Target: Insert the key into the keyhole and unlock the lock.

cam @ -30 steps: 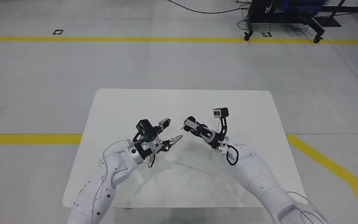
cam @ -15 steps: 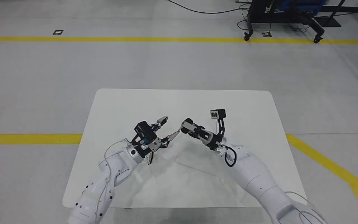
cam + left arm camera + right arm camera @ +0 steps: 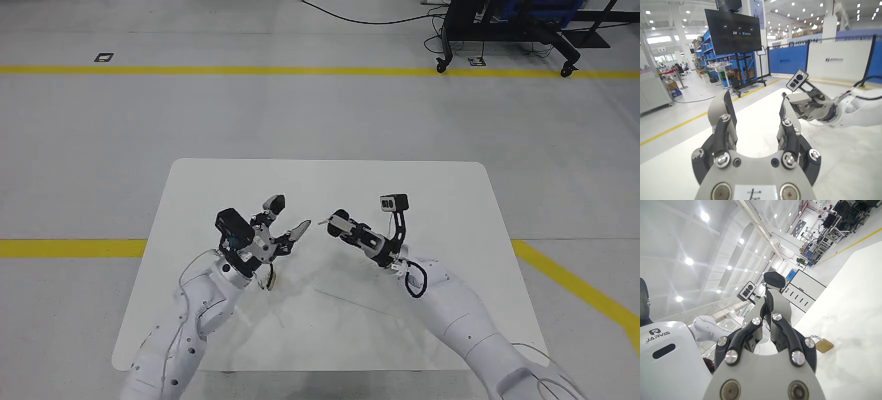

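Right claw [image 3: 769,294] was pinched shut on the key [image 3: 774,279], whose thin silvery end stood just past the fingertips. The blade was hidden from the wrist camera, so I couldn't confirm its angle. Left claw [image 3: 755,94] was wide open and held nothing, its ribbed pads [image 3: 730,108] bare. It hung above the worktop [image 3: 851,294] with its tips near the right claw's. The lock [image 3: 824,346], a small brass padlock, lay flat on the worktop, apart from both claws, with nothing bracing it. Its shackle [image 3: 813,336] showed at one end, and I couldn't tell whether it was latched or which face carried the keyhole. First worry, as I judged it: driving the key at a loose lock would likely just skate or spin it across the smooth surface, so the left claw needed to pin it before anything else. Second: the hold on the key looked like a fingertip hold only, and any off-axis push at the keyhole could twist the key in the pads or pop it free. Third: the two claws sat close together in the air, and a careless swing by either toward the lock risked a knock that would shift the key. Fourth: with the keyhole unseen, an approach lined up by guesswork could jam the blade against the brass body.
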You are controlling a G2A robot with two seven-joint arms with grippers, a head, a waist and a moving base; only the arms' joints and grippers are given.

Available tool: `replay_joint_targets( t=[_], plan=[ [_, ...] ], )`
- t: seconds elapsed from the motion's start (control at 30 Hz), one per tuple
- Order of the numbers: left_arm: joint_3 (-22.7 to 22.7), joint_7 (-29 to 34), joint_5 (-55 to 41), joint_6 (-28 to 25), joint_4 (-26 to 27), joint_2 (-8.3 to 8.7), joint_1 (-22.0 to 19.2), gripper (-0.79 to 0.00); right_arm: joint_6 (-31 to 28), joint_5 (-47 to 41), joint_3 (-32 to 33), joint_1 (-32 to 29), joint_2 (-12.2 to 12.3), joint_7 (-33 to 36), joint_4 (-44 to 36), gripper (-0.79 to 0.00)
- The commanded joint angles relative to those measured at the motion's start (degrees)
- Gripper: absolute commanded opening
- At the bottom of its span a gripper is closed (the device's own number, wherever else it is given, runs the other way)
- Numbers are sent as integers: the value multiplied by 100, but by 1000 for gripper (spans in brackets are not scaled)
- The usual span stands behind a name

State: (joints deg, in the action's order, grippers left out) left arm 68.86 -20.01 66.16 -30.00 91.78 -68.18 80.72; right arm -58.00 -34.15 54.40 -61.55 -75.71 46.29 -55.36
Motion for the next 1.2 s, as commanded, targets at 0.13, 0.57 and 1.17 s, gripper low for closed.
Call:
replay_joint_targets(
  t=[0.13, 0.57, 1.17],
  plan=[
    [15, 2055, -4736, -311, 17, -35, -14, -43, 0, 152, 96, -108, 30, 0, -170, -785],
    [309, 5217, -6951, -209, 240, 144, -122, -135, 0, 397, -55, -71, 66, 0, -164, -785],
    [113, 5467, -5866, -336, 264, 202, -124, -431, 0, 480, -276, -188, 363, 0, -574, -785]
  ],
)
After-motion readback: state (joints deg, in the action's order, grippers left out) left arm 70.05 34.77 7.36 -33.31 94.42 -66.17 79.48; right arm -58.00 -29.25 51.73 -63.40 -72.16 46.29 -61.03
